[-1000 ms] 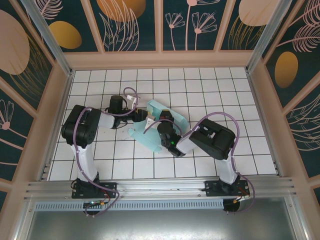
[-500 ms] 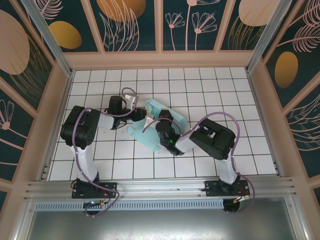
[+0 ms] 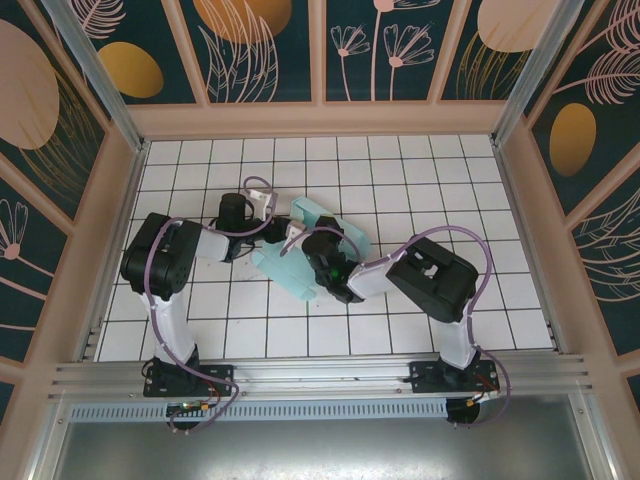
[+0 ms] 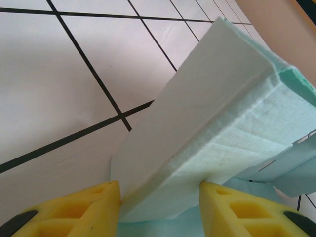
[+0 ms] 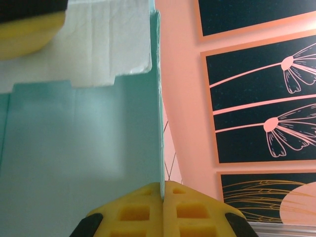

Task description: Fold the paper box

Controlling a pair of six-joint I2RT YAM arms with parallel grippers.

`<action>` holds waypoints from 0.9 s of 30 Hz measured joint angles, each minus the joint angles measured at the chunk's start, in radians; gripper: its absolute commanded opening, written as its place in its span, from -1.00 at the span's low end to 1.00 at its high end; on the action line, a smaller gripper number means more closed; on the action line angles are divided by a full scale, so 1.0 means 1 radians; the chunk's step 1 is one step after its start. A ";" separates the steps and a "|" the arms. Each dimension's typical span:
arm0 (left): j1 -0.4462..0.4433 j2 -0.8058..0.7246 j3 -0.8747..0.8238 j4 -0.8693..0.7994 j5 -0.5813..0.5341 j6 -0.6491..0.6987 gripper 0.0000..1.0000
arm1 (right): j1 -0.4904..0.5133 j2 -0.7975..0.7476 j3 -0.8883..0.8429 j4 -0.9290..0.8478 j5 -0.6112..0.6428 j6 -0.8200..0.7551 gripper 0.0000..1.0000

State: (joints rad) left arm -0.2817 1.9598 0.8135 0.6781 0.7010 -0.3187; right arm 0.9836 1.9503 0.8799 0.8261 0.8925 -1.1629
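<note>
— Gripping anything, that left end effector (image 4: 159,210)?
— Not yet. Its yellow fingers (image 4: 94,210) stand about half apart. A raised, folded wall (image 4: 212,128) of the paper box (image 3: 350,236) stands in the gap, not clamped by them. It works at the left side of the paper box.
— And the right end effector (image 5: 163,202)?
— Closed tight, at the far side of the paper box. Its pads (image 5: 133,212) press together with a thin upright card edge (image 5: 161,98) pinched in the seam between them.
— Where does the paper box lie?
— On the white-tiled surface (image 3: 420,180), over its middle tiles. It is pale mint and partly folded, with a flatter flap (image 3: 285,270) spread out at its near-left corner.
— Anything more from the right wrist view?
— One yellow finger of the left end effector touches a paler panel (image 5: 98,44) above the paper box's wide mint face.
</note>
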 measured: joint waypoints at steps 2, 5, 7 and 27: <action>-0.006 0.000 0.000 0.000 -0.001 0.000 -0.12 | 0.000 -0.002 0.002 -0.011 0.000 0.011 -1.00; -0.010 0.000 0.000 0.000 -0.004 0.000 -0.13 | 0.000 -0.005 0.006 -0.024 -0.001 0.021 -1.00; -0.011 0.000 0.000 0.000 -0.005 0.000 -0.14 | 0.000 -0.005 0.007 -0.027 -0.001 0.025 -1.00; -0.020 0.000 0.000 0.067 -0.111 -0.038 -0.17 | 0.000 -0.005 0.074 -0.172 -0.053 0.132 -1.00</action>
State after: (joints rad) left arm -0.3016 1.9598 0.8131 0.7448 0.5896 -0.3569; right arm 0.9836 1.9453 0.9535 0.6540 0.8394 -1.0313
